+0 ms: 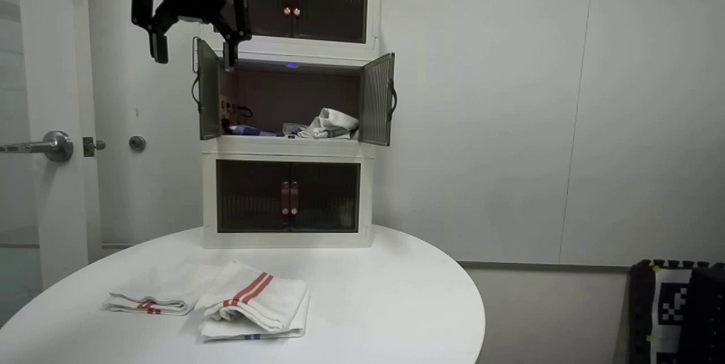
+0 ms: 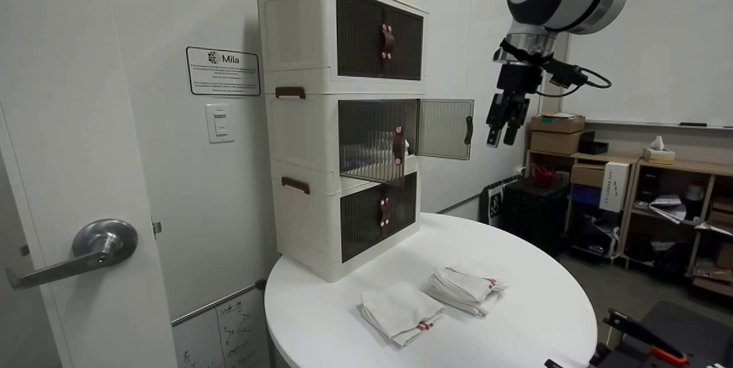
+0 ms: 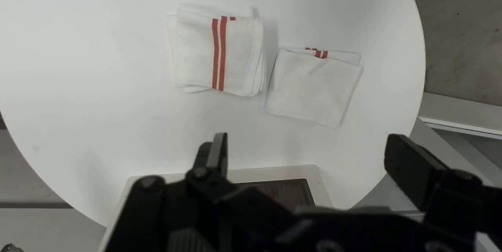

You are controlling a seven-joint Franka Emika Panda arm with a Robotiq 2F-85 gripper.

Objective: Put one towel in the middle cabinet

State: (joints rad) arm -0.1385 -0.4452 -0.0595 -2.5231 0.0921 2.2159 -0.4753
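Farthest left in an exterior view stands a white door with a silver lever handle. Next, on the tabletop, lies a folded red-striped towel. Higher up hangs the gripper, its jaws spread wide and released, over the tabletop. Just beside the first folded towel, a double-banded towel (its two red bands show best in the wrist view) lies on a white cloth with a blue mark at its edge. Behind, the middle cabinet has its left door and right door swung outward; the top tier and bottom tier are closed. Inside the middle cabinet, a purple item, too blurred to name, lies leftward; further right, near the right door, rests the towel, crumpled, with a blue mark low on it. Farthest right, low down, is a squared black-and-white marker.
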